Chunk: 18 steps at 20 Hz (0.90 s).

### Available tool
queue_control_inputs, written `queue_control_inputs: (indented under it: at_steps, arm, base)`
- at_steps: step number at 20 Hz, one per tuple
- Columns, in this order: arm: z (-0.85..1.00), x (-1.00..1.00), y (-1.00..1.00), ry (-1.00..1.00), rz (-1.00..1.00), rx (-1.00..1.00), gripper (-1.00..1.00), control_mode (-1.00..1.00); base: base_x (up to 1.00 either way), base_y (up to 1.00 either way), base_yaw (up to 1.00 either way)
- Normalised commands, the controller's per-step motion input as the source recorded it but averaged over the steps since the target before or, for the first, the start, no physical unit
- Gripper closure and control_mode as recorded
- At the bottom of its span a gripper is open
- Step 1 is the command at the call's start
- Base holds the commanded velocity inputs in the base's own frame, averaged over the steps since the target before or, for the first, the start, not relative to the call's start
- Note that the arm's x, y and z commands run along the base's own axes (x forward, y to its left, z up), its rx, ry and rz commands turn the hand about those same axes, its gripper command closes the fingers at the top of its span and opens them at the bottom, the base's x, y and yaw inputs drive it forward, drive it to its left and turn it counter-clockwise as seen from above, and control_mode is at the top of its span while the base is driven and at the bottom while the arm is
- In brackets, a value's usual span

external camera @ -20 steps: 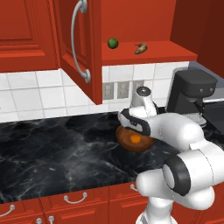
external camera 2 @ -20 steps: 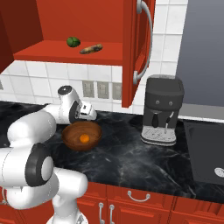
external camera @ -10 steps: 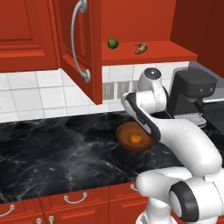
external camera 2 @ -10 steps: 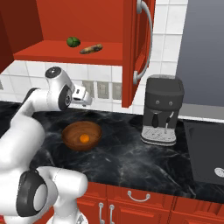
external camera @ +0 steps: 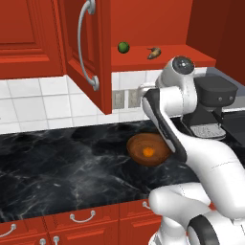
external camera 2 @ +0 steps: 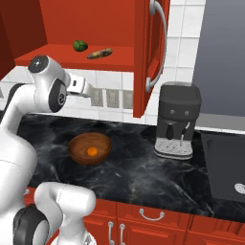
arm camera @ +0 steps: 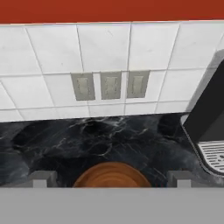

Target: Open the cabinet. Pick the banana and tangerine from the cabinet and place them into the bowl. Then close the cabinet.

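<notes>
Since the earlier frames the arm has swung up from over the bowl (external camera 2: 90, 149), lifting the end effector (external camera 2: 79, 89) toward the tiled wall at left of the right base view.

The cabinet (external camera 2: 149, 52) stands open. The tangerine (external camera 2: 93, 151) already lies in the bowl on the surface (external camera 2: 139, 177). The banana (external camera 2: 99, 53) lies on the cabinet shelf, above and right of the end effector, long axis running left-right, beside a green ball (external camera 2: 80, 46). The end effector is spread wide and empty.

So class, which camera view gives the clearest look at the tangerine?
The right base view: the tangerine sits unobstructed in the middle of the bowl. The left base view shows it too, but the arm crosses the bowl's right edge. The hand view catches just the bowl's far rim, not the fruit.
</notes>
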Motion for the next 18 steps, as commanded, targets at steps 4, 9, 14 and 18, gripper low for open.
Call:
queue_control_inputs:
  at_steps: [4, 9, 14, 18]
  arm:
    - [1.0, -0.33, 0.0, -0.14, -0.01, 0.0, -1.0, -1.0]
    - [1.0, -0.23, 0.0, -0.13, -0.02, 0.0, -1.0, -1.0]
    - [0.73, -0.06, -0.06, -0.1, -0.06, 0.0, -1.0, -1.0]
    - [0.16, 0.26, -0.04, -0.04, -0.01, 0.0, -1.0, -1.0]
  base:
    - [0.0, 0.0, 0.0]
    - [0.0, 0.0, 0.0]
    - [0.0, 0.0, 0.0]
    - [0.0, 0.0, 0.0]
